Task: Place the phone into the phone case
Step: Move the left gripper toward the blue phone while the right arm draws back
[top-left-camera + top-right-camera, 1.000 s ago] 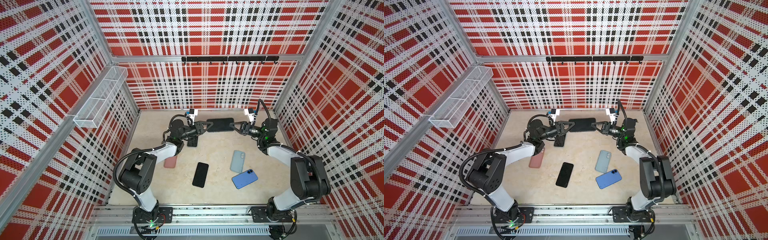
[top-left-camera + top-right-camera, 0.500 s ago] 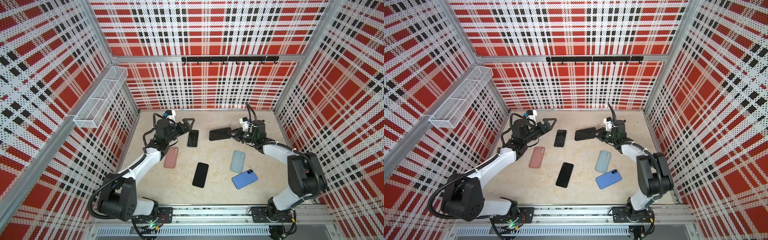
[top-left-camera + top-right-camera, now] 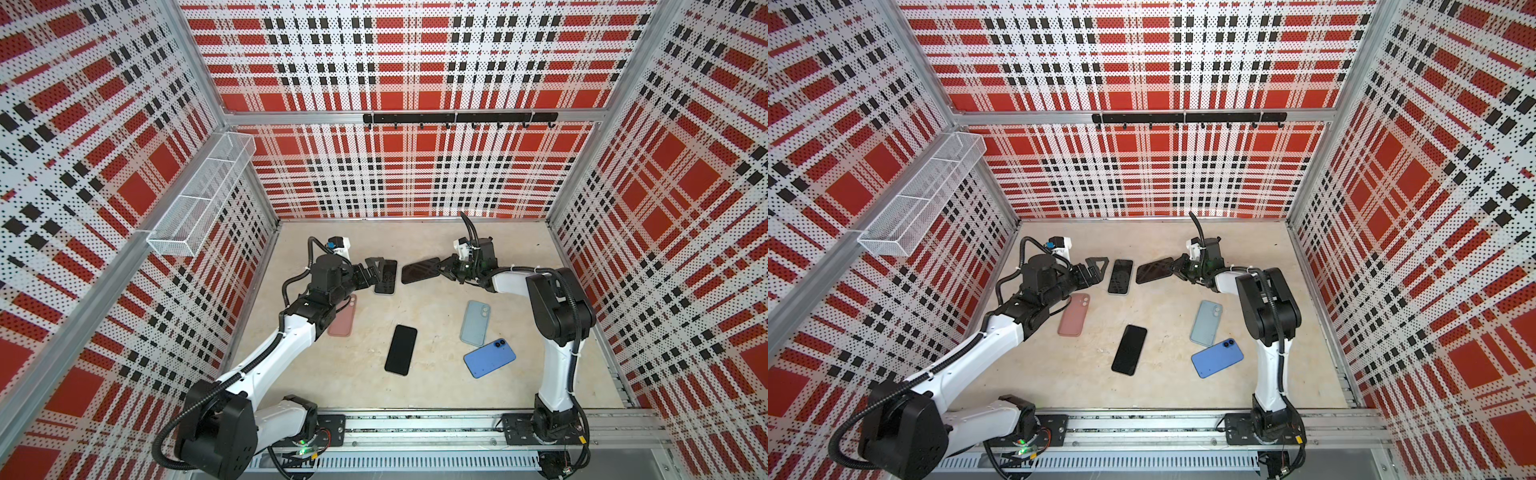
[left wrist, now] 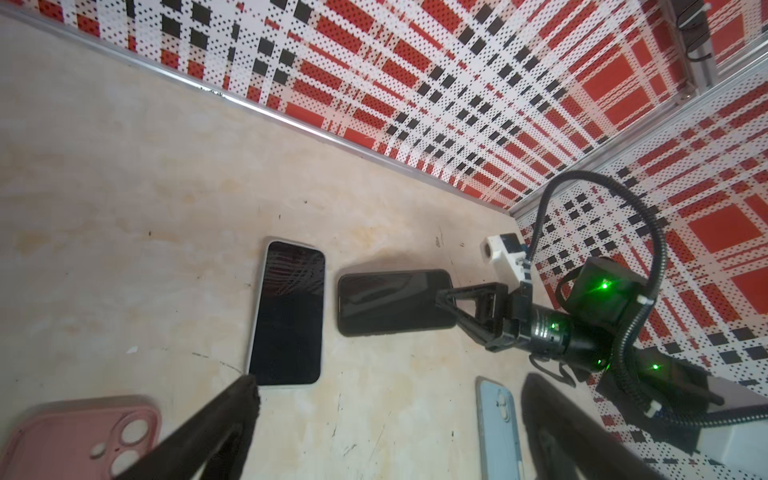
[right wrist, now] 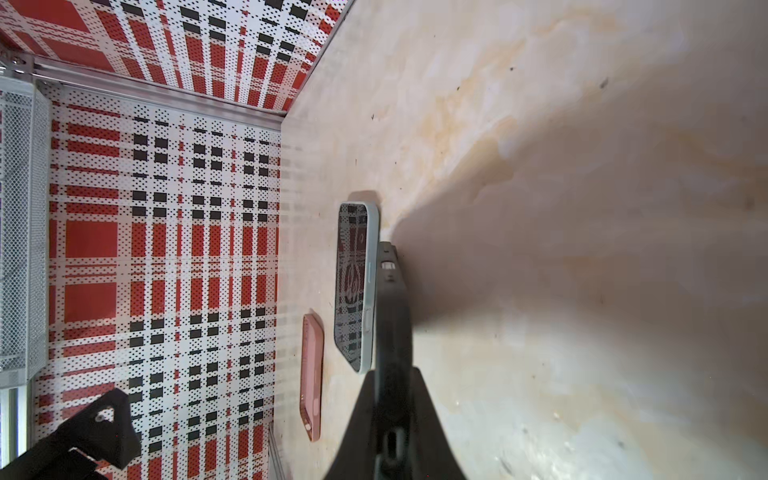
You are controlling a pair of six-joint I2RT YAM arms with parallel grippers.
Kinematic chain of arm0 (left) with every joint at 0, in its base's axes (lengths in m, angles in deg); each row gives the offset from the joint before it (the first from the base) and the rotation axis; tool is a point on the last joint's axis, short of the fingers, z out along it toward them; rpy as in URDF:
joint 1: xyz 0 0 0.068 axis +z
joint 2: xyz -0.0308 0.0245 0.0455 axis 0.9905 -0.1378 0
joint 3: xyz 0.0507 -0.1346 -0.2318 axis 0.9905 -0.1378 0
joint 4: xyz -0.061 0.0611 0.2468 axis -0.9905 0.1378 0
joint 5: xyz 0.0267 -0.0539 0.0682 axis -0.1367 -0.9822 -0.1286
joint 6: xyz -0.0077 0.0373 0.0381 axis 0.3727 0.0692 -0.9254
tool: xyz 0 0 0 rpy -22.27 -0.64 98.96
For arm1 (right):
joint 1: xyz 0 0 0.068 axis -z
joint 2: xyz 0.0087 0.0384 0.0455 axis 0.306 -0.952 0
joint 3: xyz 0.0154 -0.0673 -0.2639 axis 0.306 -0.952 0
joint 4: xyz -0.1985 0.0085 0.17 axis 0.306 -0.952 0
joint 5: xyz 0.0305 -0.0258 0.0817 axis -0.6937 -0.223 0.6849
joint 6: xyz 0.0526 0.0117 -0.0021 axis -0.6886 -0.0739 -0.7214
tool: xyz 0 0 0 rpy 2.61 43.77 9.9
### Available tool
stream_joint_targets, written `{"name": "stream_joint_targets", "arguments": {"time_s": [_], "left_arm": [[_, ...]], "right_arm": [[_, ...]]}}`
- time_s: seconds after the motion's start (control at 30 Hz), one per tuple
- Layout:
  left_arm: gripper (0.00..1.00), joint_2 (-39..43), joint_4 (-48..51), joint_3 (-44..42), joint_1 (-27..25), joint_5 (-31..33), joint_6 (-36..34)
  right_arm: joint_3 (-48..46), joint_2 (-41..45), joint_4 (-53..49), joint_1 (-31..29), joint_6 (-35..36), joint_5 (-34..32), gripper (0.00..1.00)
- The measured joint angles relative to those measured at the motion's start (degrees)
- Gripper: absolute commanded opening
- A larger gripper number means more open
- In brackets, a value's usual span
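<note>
My right gripper (image 3: 444,266) (image 5: 390,380) is shut on one short end of a black phone (image 3: 419,270) (image 3: 1154,270) (image 4: 392,301), whose edge looks like a black case's rim. It holds the phone flat and low over the back of the table. My left gripper (image 3: 376,270) (image 3: 1098,270) (image 4: 388,382) stands wide open and empty, just left of a phone with a pale rim (image 3: 388,280) (image 4: 289,316) lying screen up. A pink case (image 3: 345,322) (image 4: 75,436) lies under the left arm.
A bare black phone (image 3: 401,350) lies mid-table. A light blue case (image 3: 476,317) and a blue phone or case (image 3: 489,357) lie at the right. A wire basket (image 3: 199,199) hangs on the left wall and a hook rail (image 3: 457,118) on the back wall.
Both grippers held the black phone between them a second ago. The left one let go, opened wide and drew back left. The right one lowered the phone towards the table.
</note>
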Motion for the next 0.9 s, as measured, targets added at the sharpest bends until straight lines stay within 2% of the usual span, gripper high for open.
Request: {"name": "stream_joint_targets", "arguments": {"time_s": [0.2,0.37,0.67,0.8,0.9], "left_arm": [[1.0,1.2,1.0,-0.5,0.4,1.1,1.0],[1.0,3.7,2.2,-0.5,0.8,3.9,2.3],[1.0,4.5,8.1,-0.4,0.9,4.4,2.0],[1.0,5.1,14.3,0.8,-0.9,7.2,0.8],[1.0,5.4,18.6,2.8,-4.1,9.9,-0.6]], "right_arm": [[0.5,-1.0,0.3,0.3,0.1,0.2,0.19],[0.4,-1.9,-1.1,0.3,1.5,-2.8,0.31],[-0.1,-1.6,-7.0,0.4,6.2,-9.6,0.44],[-1.6,2.8,-11.7,0.5,10.1,-14.6,0.5],[-3.5,9.5,-16.2,0.5,13.8,-20.0,0.53]]}}
